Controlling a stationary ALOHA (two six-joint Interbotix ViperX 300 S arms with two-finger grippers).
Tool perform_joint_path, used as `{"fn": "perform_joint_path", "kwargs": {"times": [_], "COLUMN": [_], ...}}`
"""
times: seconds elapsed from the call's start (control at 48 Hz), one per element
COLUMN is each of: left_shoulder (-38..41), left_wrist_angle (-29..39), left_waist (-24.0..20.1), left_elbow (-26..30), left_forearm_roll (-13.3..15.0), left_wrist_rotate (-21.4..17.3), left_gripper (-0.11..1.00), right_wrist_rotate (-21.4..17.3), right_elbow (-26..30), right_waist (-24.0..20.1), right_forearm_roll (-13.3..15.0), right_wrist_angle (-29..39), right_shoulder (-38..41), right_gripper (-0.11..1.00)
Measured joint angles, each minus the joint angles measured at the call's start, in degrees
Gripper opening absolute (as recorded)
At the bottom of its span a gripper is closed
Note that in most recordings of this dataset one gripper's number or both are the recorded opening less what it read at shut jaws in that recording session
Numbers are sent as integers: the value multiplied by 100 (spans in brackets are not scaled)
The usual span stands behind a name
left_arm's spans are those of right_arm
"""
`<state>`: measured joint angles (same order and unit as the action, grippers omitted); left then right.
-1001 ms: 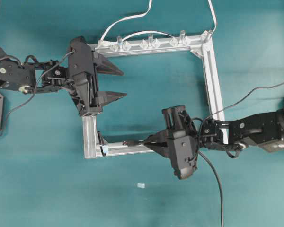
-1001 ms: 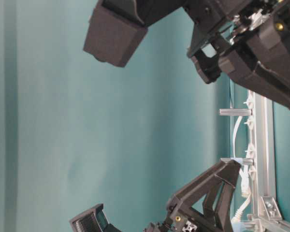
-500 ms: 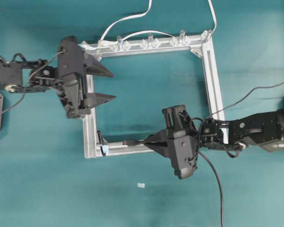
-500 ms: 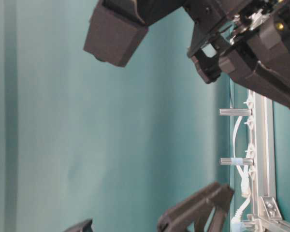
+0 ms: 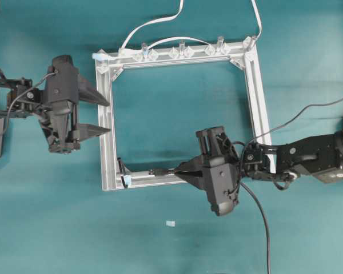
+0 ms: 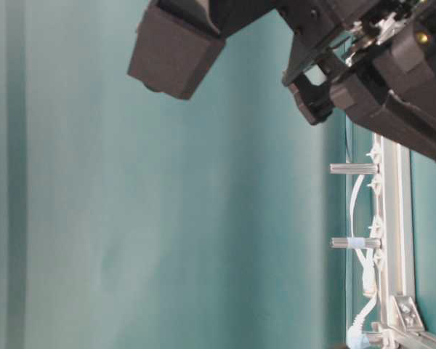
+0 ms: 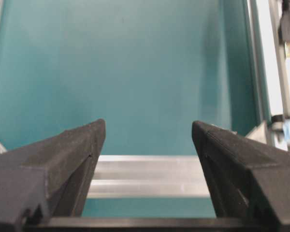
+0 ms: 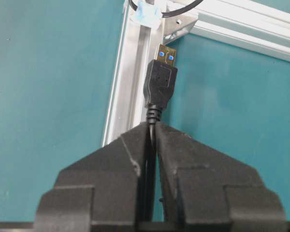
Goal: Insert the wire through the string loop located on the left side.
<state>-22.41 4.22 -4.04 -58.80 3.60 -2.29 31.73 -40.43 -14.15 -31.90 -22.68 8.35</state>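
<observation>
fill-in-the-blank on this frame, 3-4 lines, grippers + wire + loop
1. The right gripper is shut on the ____.
2. The left gripper is open and holds ____.
3. In the overhead view, the wire's plug lies over the frame's ____ rail.
4. The plug tip has not yet reached the string loop, which lies to its ____ in that view.

Missing words: wire; nothing; bottom; left

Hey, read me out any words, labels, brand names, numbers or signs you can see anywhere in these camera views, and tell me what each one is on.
None: no legible text in any view.
The pale blue-white tag at the corner of the silver aluminium frame looks blank.
The small black rectangular plug of the long thin black wire, held in the right gripper, shows no readable marking.
The black arm housings show no lettering that can be read.
</observation>
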Motion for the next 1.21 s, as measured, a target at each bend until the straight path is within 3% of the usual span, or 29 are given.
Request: {"fn": "perform_joint_path", "kwargs": {"times": [0.292,1.209], "left_shoulder": [-202,-220], "left_wrist_angle": [422,448], "left_waist": [9,9], "left_elbow": [-88,-97], "left_forearm_roll": [0,0], "left_wrist_rotate": [0,0], "left_gripper": [77,77], "right_wrist_rotate": [0,0], "right_elbow": [0,9], "right_waist": [0,0], "right_forearm_roll": [0,0], "right_wrist_angle": [0,0], "right_shoulder": [-9,0], "right_gripper": [7,7]}}
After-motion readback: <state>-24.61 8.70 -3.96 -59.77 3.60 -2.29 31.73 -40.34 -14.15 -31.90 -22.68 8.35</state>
